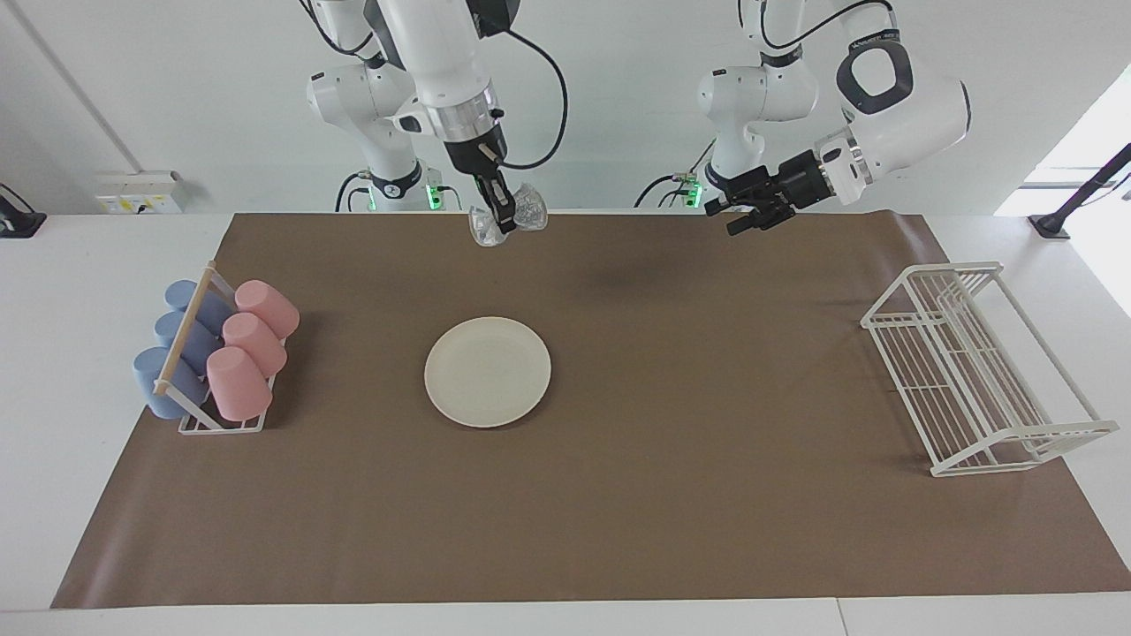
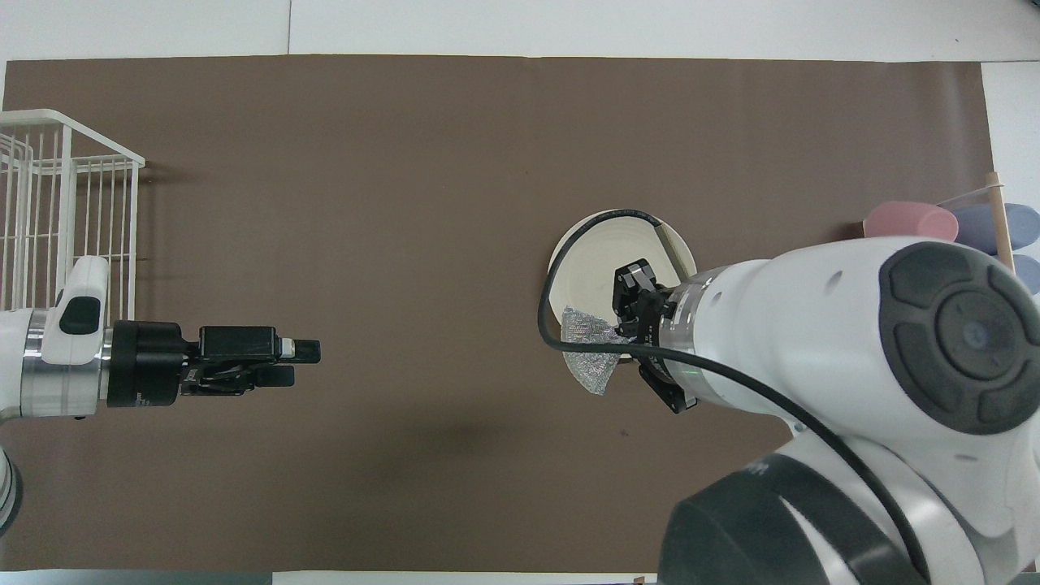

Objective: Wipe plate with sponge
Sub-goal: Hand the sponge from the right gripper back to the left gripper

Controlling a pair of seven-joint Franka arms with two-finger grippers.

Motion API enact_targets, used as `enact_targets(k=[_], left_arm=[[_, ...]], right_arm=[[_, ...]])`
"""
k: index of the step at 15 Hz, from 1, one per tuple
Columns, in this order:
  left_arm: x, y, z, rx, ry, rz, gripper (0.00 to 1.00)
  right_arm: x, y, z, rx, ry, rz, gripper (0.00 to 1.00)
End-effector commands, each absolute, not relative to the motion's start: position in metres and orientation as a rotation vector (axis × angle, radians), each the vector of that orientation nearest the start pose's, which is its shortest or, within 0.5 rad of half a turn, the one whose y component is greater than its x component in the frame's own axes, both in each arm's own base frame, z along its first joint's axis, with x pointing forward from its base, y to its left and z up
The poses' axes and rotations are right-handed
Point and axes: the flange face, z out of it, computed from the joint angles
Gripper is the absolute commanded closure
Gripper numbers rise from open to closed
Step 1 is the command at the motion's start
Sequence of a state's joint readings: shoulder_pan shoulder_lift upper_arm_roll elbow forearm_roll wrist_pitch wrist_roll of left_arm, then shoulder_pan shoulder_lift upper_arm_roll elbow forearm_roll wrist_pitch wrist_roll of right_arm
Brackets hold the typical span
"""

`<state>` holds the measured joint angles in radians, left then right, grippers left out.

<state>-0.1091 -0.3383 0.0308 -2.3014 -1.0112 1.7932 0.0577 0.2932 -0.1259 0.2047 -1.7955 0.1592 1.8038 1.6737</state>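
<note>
Overall, a brown mat [image 1: 618, 495] covers the white bench [image 1: 53, 371] before a plain pale wall, with a rack of pink and blue cups [image 1: 216, 353] at the right arm's end and a white wire rack [image 1: 981, 371] at the left arm's. Between them the plate [image 1: 488, 372] lies bare on the mat. High over its robot-side edge the right claw [image 1: 502, 221] is clenched on the sponge [image 1: 527, 210] — the left claw [image 1: 738, 216] is moving, raised, fingers spread, holding nothing.

The cream-white round plate [image 1: 488, 372] lies flat and bare at the facing view's centre-left. The silvery speckled sponge [image 1: 521, 212] hangs crumpled near the top, well above it.
</note>
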Motion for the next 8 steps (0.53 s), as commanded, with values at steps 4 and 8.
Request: enact_targets(k=[4,8], left_arm=[[0.425,-0.155,0.524,1.867,0.242,-0.246,0.0],[0.412,-0.212,0.52,1.826,0.273,-0.221,0.0]], right_arm=[[0.436,0.311,0.612,-2.444,1.773,0.082,1.0],[0.422,0.333,0.615,-2.427,1.783,0.089,1.0]])
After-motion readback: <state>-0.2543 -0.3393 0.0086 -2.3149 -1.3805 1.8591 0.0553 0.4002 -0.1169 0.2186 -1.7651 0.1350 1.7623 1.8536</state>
